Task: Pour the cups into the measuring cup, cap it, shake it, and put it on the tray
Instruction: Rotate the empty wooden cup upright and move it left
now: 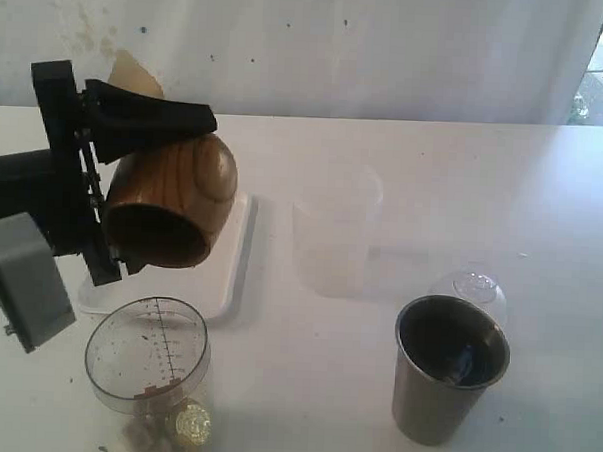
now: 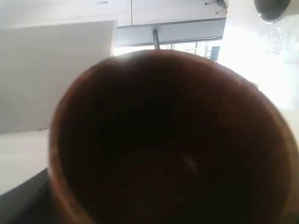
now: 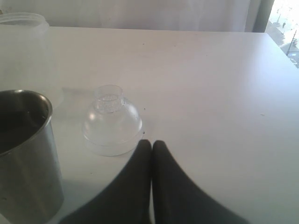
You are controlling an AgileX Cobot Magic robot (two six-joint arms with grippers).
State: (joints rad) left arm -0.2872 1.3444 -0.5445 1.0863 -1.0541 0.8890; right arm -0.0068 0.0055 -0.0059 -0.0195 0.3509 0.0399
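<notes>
two vessels stand nearest, both upright with mouths up. the measuring cup [image 1: 148, 354] is front left on the desk [image 1: 543, 197], clear plastic with a dark scale and tick marks down its side. the steel tumbler [image 1: 448, 371] is front right, shiny outside and dark inside. just behind the tumbler a clear dome lid [image 1: 469, 288] rests spout up. the right hand [image 3: 152, 151] hovers low near that lid, its black fingers pressed together with nothing between them. farther back on the left, the left hand [image 1: 143, 194] grips the brown cup [image 1: 188, 186] from above and below, jaws spread wide around it. the rounded, wood-grained cup is tipped nearly onto its side, mouth angled down toward the measuring cup, base up and away. it hangs above the white tray [image 1: 238, 258]. a frosted beaker [image 1: 333, 237] stands upright mid-desk, right of the tray.
</notes>
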